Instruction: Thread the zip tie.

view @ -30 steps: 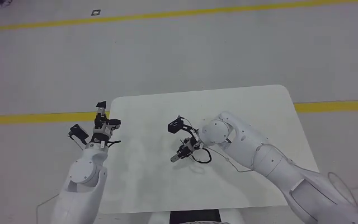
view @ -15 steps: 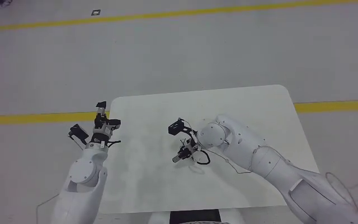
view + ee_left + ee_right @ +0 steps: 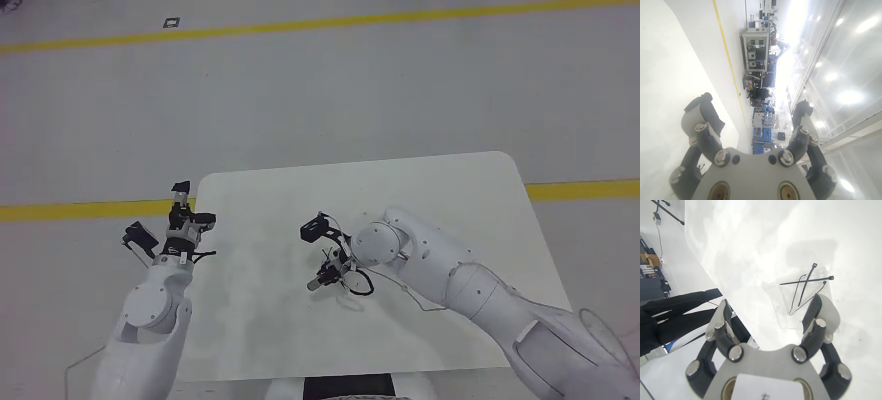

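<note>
Several black zip ties (image 3: 806,283) lie crossed on a clear plastic sheet (image 3: 780,294) on the white table (image 3: 772,237). My right gripper (image 3: 771,300) hovers just above them, open, with nothing between its ribbed pads (image 3: 811,308). One fingertip overlaps the sheet's edge in the right wrist view. From the top view, the right gripper (image 3: 322,272) sits near the table's middle. My left gripper (image 3: 753,102) is open and empty, held off the table's left edge (image 3: 178,205) and pointing away from the table.
The white table (image 3: 450,200) has rounded corners and bare surface around the sheet and ties. A person's dark trouser legs (image 3: 677,313) stand beyond the table edge. Yellow floor lines (image 3: 300,25) run past the table.
The right arm's wrist has come down slightly; its gripper stays open over the ties. The left arm has not moved.
</note>
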Robot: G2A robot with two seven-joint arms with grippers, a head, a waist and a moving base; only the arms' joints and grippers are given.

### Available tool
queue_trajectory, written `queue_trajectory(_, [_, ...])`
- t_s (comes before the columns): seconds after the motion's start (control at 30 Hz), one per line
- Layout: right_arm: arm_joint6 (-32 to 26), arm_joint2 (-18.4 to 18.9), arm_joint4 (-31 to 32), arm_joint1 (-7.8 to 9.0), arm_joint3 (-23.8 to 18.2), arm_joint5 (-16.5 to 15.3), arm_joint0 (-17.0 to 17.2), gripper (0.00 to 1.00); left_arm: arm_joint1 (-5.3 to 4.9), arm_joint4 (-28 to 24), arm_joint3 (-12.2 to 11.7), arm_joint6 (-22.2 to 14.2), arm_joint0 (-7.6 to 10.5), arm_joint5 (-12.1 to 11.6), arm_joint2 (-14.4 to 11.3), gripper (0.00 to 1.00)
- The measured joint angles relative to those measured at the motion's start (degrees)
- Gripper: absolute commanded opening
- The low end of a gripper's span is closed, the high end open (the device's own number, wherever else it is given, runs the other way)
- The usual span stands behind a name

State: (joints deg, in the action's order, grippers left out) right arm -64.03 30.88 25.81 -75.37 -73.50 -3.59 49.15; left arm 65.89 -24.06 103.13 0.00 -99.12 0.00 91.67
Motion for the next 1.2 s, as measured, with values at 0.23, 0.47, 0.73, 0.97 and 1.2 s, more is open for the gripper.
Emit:
queue_trajectory(0.23, [0.0, 1.4, -0.8, 0.31, 0.3, -1.0, 0.6, 0.51, 0.00, 0.0, 0.0, 0.0, 0.00, 0.0, 0.0, 1.00])
queue_trajectory(0.47, [-0.4, 1.9, 1.2, 0.55, -0.2, 0.1, 1.0, 0.32, 0.00, 0.0, 0.0, 0.0, 0.00, 0.0, 0.0, 1.00])
queue_trajectory(0.73, [-0.2, 1.9, 2.0, 0.35, 0.2, 0.6, 1.2, 0.24, 0.00, 0.0, 0.0, 0.0, 0.00, 0.0, 0.0, 1.00])
queue_trajectory(0.97, [-0.3, 1.4, 4.2, 0.02, 0.2, 2.4, 0.8, 0.22, 0.00, 0.0, 0.0, 0.0, 0.00, 0.0, 0.0, 1.00])
queue_trajectory(1.2, [-0.3, 1.3, 6.5, -0.16, -0.4, 4.5, 0.9, 0.21, 0.00, 0.0, 0.0, 0.0, 0.00, 0.0, 0.0, 1.00])
